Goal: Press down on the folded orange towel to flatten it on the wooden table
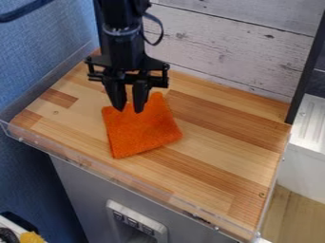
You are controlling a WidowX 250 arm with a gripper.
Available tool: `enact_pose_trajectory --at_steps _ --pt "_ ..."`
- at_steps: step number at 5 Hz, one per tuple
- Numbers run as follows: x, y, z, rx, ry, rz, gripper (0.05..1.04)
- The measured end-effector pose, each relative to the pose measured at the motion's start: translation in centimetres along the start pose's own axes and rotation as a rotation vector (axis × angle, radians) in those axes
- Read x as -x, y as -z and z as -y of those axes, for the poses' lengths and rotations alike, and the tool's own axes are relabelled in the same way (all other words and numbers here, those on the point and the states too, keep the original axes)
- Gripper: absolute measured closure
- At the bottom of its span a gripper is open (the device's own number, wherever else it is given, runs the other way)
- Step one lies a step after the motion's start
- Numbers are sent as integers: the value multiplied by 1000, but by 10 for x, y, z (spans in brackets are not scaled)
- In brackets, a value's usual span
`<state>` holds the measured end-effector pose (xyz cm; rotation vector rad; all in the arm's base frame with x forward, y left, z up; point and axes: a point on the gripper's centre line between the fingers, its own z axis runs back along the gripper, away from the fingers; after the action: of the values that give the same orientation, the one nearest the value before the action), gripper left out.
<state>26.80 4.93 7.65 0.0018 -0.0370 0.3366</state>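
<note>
Orange cloth (145,131) on striped wood counter (219,156), whitewashed plank wall (222,52) behind; gripper (129,109) above cloth, fingers apart.

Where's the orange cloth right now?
In the camera view, the orange cloth lies left of centre on the wooden countertop, its upper part right by the gripper.

On the wooden counter I see a bright orange, roughly square cloth of soft fabric (145,130) — folded into layers, lying flat and turned at a slant. It rests left of the counter's middle in my view — one corner points toward the back.
</note>
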Motion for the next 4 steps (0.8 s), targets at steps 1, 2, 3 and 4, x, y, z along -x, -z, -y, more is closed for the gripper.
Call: enact_pose_trajectory --at_steps 1,2,3,4 --pt "-2 13 0 -7 -36 1 936" --pt "-4 25 -1 -12 -64 -7 1018" --pt "-7 35 0 -17 -82 -28 1021" --pt "-12 38 1 -17 -94 -31 1021"
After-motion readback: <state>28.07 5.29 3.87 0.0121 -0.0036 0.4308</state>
